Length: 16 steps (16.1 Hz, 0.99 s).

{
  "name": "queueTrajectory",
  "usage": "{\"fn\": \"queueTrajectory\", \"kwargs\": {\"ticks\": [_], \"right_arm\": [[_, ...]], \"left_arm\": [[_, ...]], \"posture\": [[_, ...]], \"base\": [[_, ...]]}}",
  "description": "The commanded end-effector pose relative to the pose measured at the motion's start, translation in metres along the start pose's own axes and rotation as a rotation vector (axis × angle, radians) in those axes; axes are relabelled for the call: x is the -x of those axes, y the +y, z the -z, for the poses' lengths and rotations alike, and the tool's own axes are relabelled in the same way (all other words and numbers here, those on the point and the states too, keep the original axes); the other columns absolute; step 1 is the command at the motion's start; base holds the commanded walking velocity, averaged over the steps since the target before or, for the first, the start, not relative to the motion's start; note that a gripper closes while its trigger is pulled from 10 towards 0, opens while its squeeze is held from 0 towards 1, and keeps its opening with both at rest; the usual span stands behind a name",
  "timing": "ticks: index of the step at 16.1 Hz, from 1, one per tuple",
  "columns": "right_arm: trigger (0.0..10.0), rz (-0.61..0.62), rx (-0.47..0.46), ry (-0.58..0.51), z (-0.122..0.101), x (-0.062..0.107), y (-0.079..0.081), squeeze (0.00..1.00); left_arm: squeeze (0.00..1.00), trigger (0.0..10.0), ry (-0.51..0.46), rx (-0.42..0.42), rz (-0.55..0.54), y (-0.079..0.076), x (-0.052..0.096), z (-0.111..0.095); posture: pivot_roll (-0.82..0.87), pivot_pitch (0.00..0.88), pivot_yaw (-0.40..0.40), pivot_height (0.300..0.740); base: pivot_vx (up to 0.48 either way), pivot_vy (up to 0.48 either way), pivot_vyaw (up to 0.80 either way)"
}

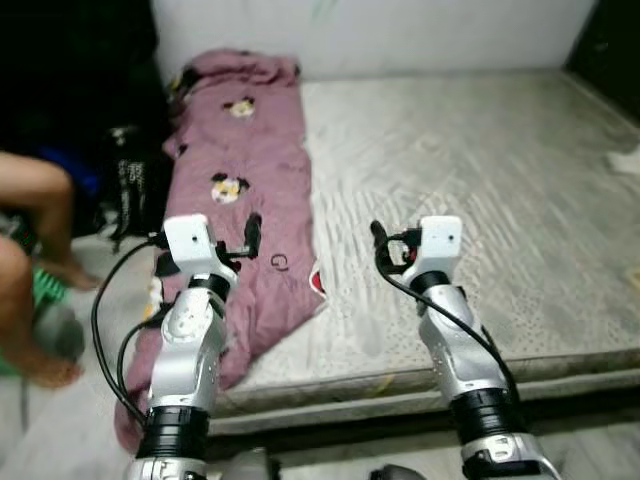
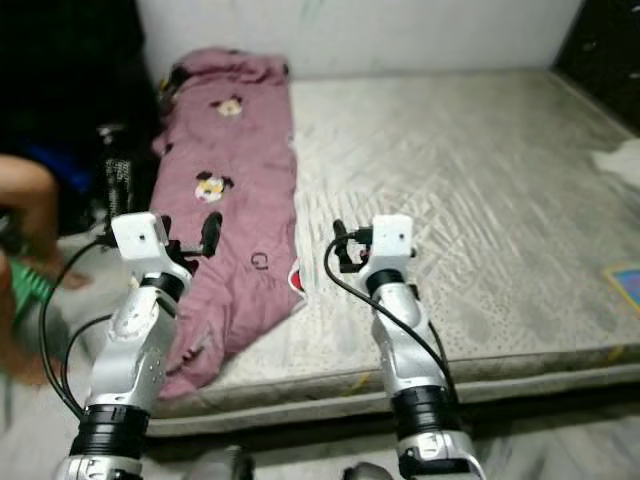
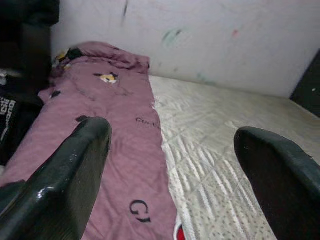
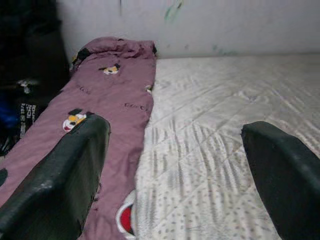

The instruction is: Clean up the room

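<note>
The left pincer [image 3: 170, 165] has its two black fingers [image 3: 65, 175] spread wide apart, with nothing between them and nothing touched. It hangs above the mauve blanket [image 1: 240, 160], near that blanket's lower end, where the cloth spills over the near edge of the mattress [image 1: 470, 170].

The right pincer [image 4: 175, 170] is likewise wide apart and empty. It hovers over the bare grey quilted mattress, just beside the blanket's inner edge, with a red-and-white patch on the blanket close under it.

Both silver arms reach forward from the bottom of the head views, side by side, with black cables looping along them.

The blanket lies lengthwise along the left side of the mattress, from the white wall [image 1: 400, 30] down to the near edge, bunched at the wall end. It bears cartoon figures and dark lettering. The rest of the mattress is uncovered; a pale object [image 1: 625, 160] lies at its far right edge, too small to identify.

To the left of the bed, a person's bare legs [image 1: 40, 200] show beside a dark bag [image 1: 130, 180] on the floor.
</note>
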State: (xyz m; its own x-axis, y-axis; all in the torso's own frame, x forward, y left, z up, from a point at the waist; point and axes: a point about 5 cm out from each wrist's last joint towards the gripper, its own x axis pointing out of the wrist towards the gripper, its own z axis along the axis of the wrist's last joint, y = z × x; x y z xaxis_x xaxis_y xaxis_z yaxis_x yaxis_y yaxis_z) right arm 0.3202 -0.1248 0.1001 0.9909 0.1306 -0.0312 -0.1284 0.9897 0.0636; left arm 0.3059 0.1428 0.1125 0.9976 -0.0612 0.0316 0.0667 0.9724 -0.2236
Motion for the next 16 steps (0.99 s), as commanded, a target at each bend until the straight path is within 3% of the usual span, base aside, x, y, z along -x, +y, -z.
{"fn": "queueTrajectory", "kwargs": {"ticks": [1, 7, 10, 11, 12, 14, 16], "right_arm": [[10.0, -0.028, -0.01, -0.013, -0.005, -0.003, 0.01, 0.0], [10.0, -0.03, -0.006, -0.012, -0.005, -0.003, 0.01, 0.0], [10.0, -0.033, -0.013, -0.018, -0.004, 0.0, 0.01, 0.0], [10.0, -0.037, -0.021, -0.021, -0.004, 0.001, 0.01, 0.0], [10.0, -0.041, -0.03, -0.023, -0.004, 0.004, 0.01, 0.0], [10.0, -0.047, -0.029, -0.017, -0.003, 0.006, 0.011, 0.0], [10.0, -0.041, -0.03, -0.01, -0.001, 0.009, 0.011, 0.0]], "left_arm": [[0.0, 10.0, -0.006, -0.01, -0.025, 0.008, -0.001, -0.004], [0.0, 10.0, -0.015, -0.019, -0.041, 0.009, -0.001, -0.005], [0.0, 10.0, 0.015, -0.192, -0.113, 0.02, 0.005, -0.004], [0.0, 10.0, 0.027, -0.231, -0.096, 0.025, 0.011, -0.004], [0.0, 10.0, 0.0, -0.221, 0.051, 0.024, 0.02, -0.006], [0.0, 10.0, 0.035, -0.279, 0.061, 0.027, 0.03, -0.001], [0.0, 10.0, 0.032, -0.258, 0.057, 0.024, 0.034, -0.002]], "posture": [[0.03, 0.0, 0.02, 0.74], [0.03, 0.0, 0.02, 0.74], [0.04, 0.0, 0.01, 0.74], [0.04, 0.0, 0.008, 0.74], [0.06, 0.0, -0.001, 0.74], [0.07, 0.0, 0.001, 0.74], [0.06, 0.0, 0.002, 0.74]], "base": [[0.0, 0.476, 0.0], [0.0, 0.479, 0.0], [0.0, 0.0, 0.0], [0.0, 0.0, 0.0], [0.0, 0.0, 0.0], [0.0, 0.0, 0.0], [0.0, 0.0, 0.0]]}}
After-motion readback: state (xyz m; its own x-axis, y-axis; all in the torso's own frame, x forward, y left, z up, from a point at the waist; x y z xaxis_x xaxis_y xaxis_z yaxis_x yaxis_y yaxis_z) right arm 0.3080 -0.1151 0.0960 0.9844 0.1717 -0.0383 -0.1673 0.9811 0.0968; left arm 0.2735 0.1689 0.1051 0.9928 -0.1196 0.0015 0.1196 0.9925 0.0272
